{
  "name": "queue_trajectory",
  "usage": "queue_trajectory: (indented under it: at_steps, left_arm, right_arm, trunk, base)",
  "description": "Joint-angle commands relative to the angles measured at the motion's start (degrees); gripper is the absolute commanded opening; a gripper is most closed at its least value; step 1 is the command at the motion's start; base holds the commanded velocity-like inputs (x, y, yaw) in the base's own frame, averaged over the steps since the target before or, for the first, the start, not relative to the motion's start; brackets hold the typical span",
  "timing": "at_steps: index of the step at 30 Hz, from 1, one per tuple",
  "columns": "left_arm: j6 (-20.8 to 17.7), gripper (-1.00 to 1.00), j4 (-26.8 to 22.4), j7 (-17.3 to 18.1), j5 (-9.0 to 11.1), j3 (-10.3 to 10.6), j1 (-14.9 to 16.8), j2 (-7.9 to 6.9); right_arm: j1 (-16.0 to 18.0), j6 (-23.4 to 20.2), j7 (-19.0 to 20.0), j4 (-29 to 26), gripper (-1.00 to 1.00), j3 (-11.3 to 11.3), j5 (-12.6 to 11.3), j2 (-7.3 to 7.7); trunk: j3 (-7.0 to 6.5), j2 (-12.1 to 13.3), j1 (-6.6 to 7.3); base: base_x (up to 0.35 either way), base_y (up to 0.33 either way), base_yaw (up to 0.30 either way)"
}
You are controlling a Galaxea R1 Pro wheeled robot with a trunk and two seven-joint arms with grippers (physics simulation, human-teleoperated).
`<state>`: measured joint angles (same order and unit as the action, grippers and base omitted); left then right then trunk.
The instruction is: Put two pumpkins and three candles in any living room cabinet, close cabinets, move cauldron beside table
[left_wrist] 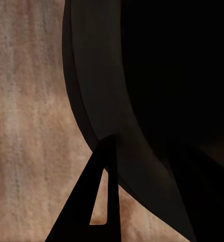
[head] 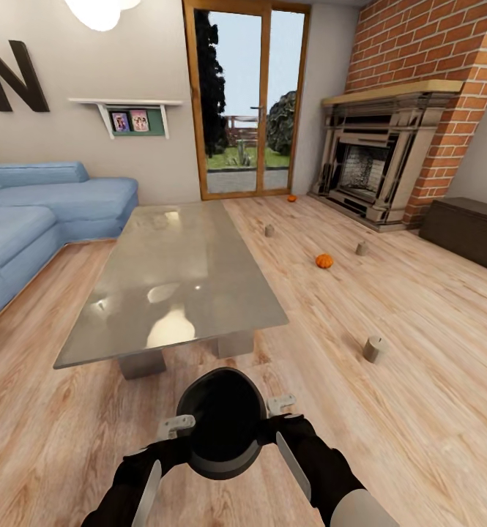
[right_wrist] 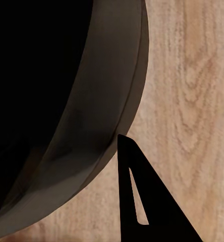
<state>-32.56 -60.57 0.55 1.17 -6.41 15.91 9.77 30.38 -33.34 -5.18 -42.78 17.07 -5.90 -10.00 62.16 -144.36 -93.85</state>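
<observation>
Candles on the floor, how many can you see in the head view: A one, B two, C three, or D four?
C: three grey-tan candles stand on the wood floor, one near the table, one toward the fireplace, and the nearest one.

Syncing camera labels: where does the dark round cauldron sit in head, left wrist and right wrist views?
Head view: the dark round cauldron is at bottom centre, between the left gripper and right gripper, just short of the grey glass-topped table.
Left wrist view: cauldron wall fills the right side.
Right wrist view: cauldron wall fills the left side.
Shared landmark: the light wood plank floor beside the cauldron.
</observation>
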Motion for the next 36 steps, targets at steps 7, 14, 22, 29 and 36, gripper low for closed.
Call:
queue_trajectory:
  at_steps: [7,14,22,29,36]
  left_arm:
    - [-0.04,-1.0,0.01,-0.01,-0.64,-0.71,0.0,-0.02]
    - [-0.04,-1.0,0.0,0.0,-0.64,-0.71,0.0,-0.02]
    - [-0.04,-1.0,0.01,0.01,-0.62,-0.71,0.0,-0.02]
    - [-0.04,-1.0,0.01,0.01,-0.62,-0.71,0.0,-0.02]
    - [-0.01,-1.0,0.0,0.0,-0.63,-0.71,0.0,-0.02]
  right_arm:
    - [0.03,3.53,0.2,-1.34,-1.0,-0.02,-0.51,0.0]
    - [0.03,3.55,0.26,-1.34,-1.0,-0.02,-0.51,0.0]
    - [0.03,3.55,0.26,-1.34,-1.0,-0.02,-0.51,0.0]
    - [0.03,3.55,0.26,-1.34,-1.0,-0.02,-0.51,0.0]
    - [0.03,3.54,0.26,-1.34,-1.0,-0.02,-0.51,0.0]
  trunk:
    - [1.44,-0.1,-0.17]
    - [2.99,-0.19,-0.35]
    - [4.76,-0.3,-0.56]
    - [5.87,-0.37,-0.69]
    - [5.77,-0.37,-0.69]
  base:
    - [0.0,0.0,-0.043]
    - [0.0,0.0,-0.003]
    - [0.0,0.0,0.0]
    - [0.0,0.0,-0.003]
    - [0.0,0.0,-0.173]
